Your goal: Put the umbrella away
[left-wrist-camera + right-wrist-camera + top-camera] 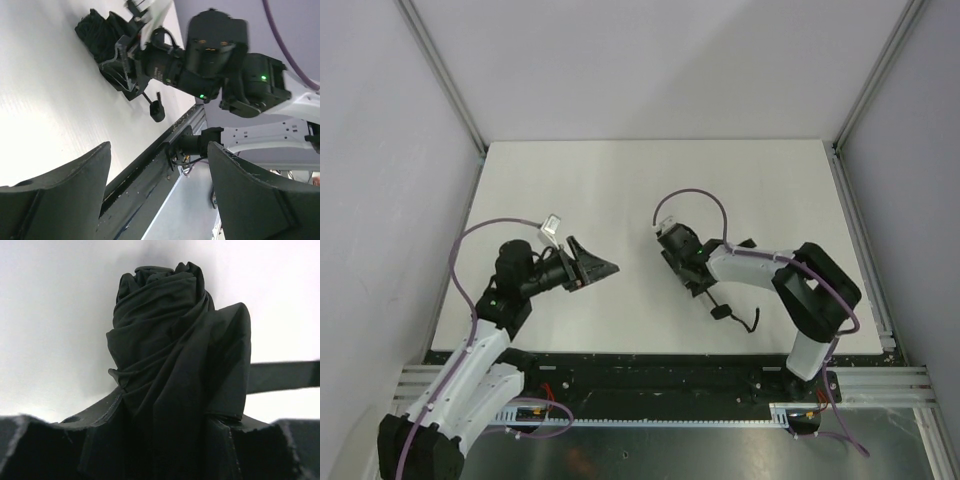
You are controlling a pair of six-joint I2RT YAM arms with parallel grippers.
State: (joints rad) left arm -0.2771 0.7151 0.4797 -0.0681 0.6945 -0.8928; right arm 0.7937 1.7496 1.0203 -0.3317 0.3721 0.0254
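On the worktop, the umbrella (170, 340): folded, lying right of centre, about midway between the far and near edges. It runs on a slant, canopy end toward the far edge and handle end toward the near-right corner.
Canopy (97, 30): black matte fabric, bunched and creased into a rough roll. In the right wrist view it rises between the two fingers and fills the gap between them.
Shaft (145, 95): thin and dark, coming out below the clamped part and leading to the handle.
Handle (722, 312): small and black, the part of the umbrella closest to the near edge. Whether it touches the white surface cannot be told.
Wrist strap (752, 322): a thin dark loop curling from the handle toward the right edge.
Right gripper (682, 262): pressed together on the umbrella, with fabric pinched between both fingers. Its arm reaches in from the near-right corner.
Left gripper (159, 155): fingers spread wide with nothing between them. It hangs left of centre, pointing toward the right edge at the umbrella, well apart from it.
Worktop (620, 180): white and matte.
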